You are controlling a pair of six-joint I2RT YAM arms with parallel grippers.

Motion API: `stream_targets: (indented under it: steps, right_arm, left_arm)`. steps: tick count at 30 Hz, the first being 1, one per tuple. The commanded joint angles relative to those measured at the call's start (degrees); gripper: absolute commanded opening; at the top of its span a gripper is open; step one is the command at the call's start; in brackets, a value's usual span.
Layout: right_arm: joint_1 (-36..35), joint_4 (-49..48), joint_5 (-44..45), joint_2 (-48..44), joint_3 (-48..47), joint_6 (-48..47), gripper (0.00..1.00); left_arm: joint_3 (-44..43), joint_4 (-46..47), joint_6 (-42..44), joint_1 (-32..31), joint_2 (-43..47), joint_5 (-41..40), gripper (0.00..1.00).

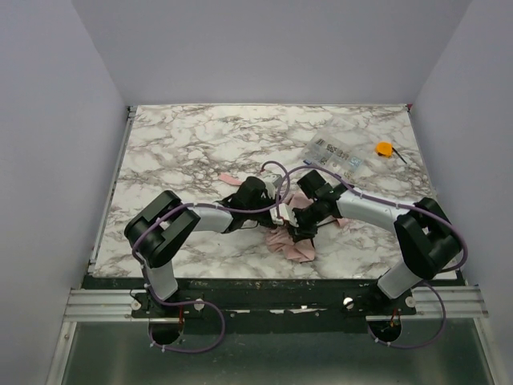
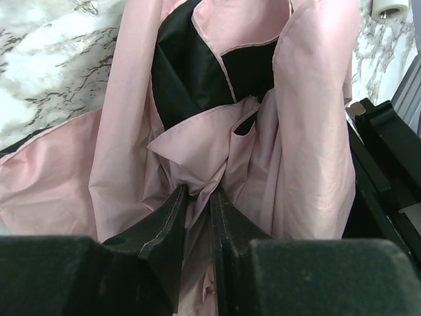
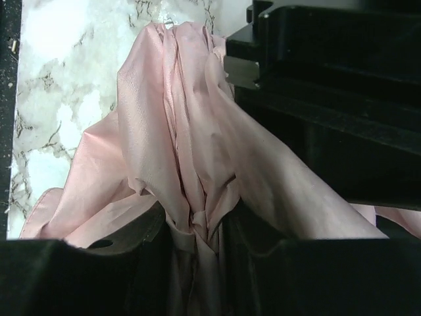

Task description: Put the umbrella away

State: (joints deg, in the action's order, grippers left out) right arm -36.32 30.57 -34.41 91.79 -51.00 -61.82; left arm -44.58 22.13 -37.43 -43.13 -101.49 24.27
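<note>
Left gripper [image 2: 199, 201] and right gripper [image 3: 205, 230] both clench jaws on the umbrella [image 1: 293, 249] at six o'clock on the counter [image 1: 184, 144]; canopy-gathering step, I reckon, next needing a tight, coordinated twist.

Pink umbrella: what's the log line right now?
left pincer: pinching pale pink fabric folding umbrella | right pincer: gripping same umbrella | surface: white marble-patterned table

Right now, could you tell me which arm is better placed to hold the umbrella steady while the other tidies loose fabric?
Right, probably: the right gripper clamps a thick bunched bundle of the umbrella, while the left gripper pinches only a thin fold, easier to release and move.
</note>
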Motion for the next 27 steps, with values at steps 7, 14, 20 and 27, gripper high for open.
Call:
stream_targets:
  steps: [7,14,20,27]
  right_arm:
    - [-0.3,-1.9,7.3,1.6,0.5,3.4,0.43]
    - [-0.3,6.4,1.3,-3.9,0.7,-5.2,0.59]
    - [-0.3,6.6,1.3,-10.8,1.4,-6.4,0.64]
    - [-0.3,7.9,-1.7,-18.0,2.8,-7.4,0.78]
  left_arm:
    - [4.3,-2.9,-2.8,-4.6,-5.6,9.4,0.21]
    - [4.7,-0.6,-6.4,1.1,-6.1,7.5,0.22]
    - [3.9,-2.3,-7.8,4.7,-6.3,7.4,0.23]
    - [2.7,-1.3,-8.7,6.1,-8.1,8.9,0.23]
